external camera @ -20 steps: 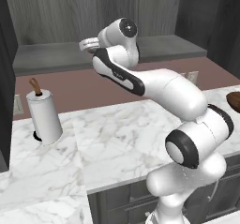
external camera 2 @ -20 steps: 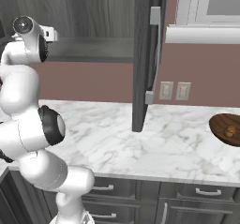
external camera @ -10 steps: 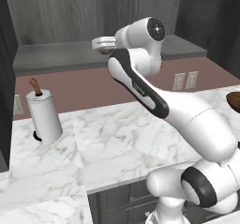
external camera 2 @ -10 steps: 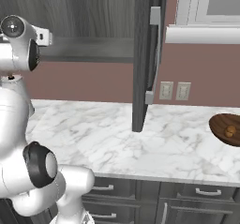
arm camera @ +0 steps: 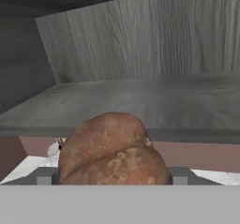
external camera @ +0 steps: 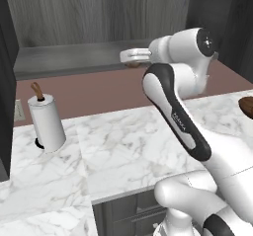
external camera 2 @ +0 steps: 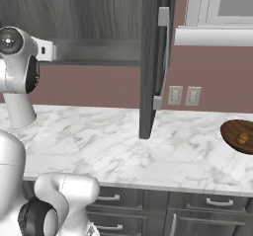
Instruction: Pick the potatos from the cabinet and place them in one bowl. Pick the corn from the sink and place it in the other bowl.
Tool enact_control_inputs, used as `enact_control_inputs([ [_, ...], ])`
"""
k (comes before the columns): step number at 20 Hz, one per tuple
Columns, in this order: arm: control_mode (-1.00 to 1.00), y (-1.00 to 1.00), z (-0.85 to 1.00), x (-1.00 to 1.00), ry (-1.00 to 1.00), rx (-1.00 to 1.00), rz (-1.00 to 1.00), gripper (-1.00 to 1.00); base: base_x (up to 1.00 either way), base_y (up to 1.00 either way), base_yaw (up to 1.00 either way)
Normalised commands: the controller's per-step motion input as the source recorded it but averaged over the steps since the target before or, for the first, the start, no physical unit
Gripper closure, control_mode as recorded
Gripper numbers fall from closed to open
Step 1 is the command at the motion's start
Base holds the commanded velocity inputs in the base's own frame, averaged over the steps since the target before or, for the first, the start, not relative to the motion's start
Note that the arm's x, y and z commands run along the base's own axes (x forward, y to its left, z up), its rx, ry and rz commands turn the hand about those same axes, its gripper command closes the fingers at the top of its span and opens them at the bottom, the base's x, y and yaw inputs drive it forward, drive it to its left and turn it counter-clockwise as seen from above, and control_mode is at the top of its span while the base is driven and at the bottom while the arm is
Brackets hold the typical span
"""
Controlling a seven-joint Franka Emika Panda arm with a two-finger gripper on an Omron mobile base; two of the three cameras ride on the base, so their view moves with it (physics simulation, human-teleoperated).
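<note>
No brand or label can be read anywhere except on the robot arm. In the hand view the gripper (arm camera: 111, 178) is clamped on a reddish-brown potato (arm camera: 112, 150) at bottom centre, just in front of the cabinet (arm camera: 140, 63) shelf edge. At the right edge of the right base view, the dark wooden bowl (external camera 2: 232, 131) on the marble worktop (external camera 2: 123, 146) holds one small brown potato (external camera 2: 242, 138). A paper towel roll (external camera: 47, 124) stands left in the left base view.

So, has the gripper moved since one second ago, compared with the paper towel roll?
Yes. In the left base view the gripper has swung to the right along the cabinet shelf, farther from the paper towel roll, with the potato between its jaws.
</note>
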Motion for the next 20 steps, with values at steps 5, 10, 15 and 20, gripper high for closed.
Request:
enact_control_inputs([
  [5, -1.00, -0.22, 0.00, -0.80, 0.14, 0.00, 0.00, 1.00, 0.00, 0.00, 0.00],
  [10, -1.00, -0.09, -0.11, -0.51, 0.32, 0.00, -0.11, 1.00, 0.00, 0.00, 0.00],
  [15, -1.00, -0.13, -0.29, -0.41, 0.29, 0.00, -0.18, 1.00, 0.00, 0.00, 0.00],
  [20, -1.00, -0.16, -0.25, -0.66, 0.00, 0.00, -0.10, 1.00, 0.00, 0.00, 0.00],
])
